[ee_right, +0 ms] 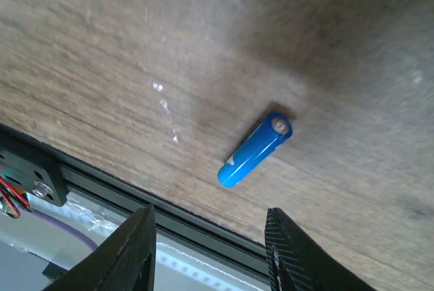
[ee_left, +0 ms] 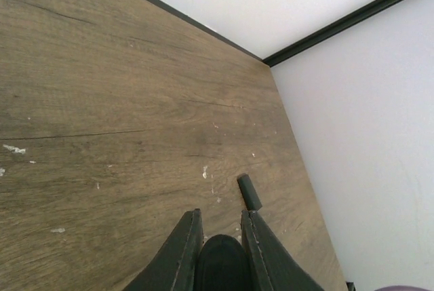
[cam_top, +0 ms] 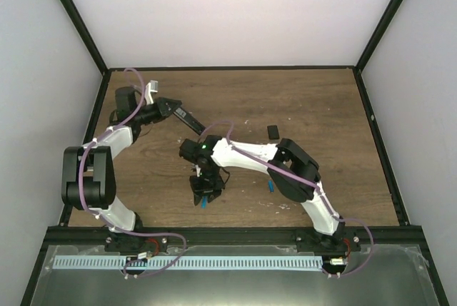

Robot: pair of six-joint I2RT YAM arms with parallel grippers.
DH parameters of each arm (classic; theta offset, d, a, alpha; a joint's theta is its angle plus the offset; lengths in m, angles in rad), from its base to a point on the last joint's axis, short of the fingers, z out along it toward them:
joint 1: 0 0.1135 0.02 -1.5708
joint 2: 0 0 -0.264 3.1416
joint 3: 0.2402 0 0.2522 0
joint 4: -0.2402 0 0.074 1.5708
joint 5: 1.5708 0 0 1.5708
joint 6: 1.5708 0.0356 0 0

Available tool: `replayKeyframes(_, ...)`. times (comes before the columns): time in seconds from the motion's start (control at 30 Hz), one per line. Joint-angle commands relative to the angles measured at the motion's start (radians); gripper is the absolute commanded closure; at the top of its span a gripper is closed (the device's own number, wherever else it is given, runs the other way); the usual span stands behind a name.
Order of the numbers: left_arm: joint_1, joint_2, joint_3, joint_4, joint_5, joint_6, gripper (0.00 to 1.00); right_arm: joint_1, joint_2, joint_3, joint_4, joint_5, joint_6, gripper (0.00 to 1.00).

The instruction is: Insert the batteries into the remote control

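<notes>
My right gripper (ee_right: pixel 209 211) is partly open and holds nothing. It points down at the table (ee_right: pixel 102 47). One blue battery (ee_right: pixel 255 150) lies flat on the wood just past my fingertips, not touching them. I think the fingers are apart like this so they can go down on both sides of the battery. The battery lies slanted to my fingers, so I may need to turn a bit to pinch it across its round sides. The table's front edge is near, so a bump could roll the battery off.

My left gripper (ee_left: pixel 221 216) is closed on one end of the remote control (cam_top: pixel 184 116). From above, the remote sticks out from my fingers toward the middle of the table, and it seems lifted off the wood. I guess it is held there so the batteries can be brought to it. I cannot see its battery slot.

Farther out, the second battery (cam_top: pixel 272 186) lies on the wood off to the right. A small black cover (cam_top: pixel 272 132) sits apart, near the middle.
</notes>
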Motion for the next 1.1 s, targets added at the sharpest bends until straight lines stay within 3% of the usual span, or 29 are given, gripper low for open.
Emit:
replayKeyframes(0.0,0.005,-0.035,-0.021,0.059,0.028,-0.011,1.00,0.021,0.021,0.029,-0.033,-0.025,0.047,0.62)
replayKeyframes(0.53,0.005,-0.042,-0.025,0.068,0.031,-0.019,1.00,0.016,0.088,0.093,-0.052,0.047,0.019,0.61)
replayKeyframes(0.8,0.006,-0.043,-0.024,0.067,0.032,-0.017,1.00,0.004,0.103,0.099,-0.051,0.057,0.000,0.70)
replayKeyframes(1.07,0.005,-0.037,-0.021,0.065,0.032,-0.016,1.00,0.002,0.117,0.095,-0.053,0.058,-0.020,0.72)
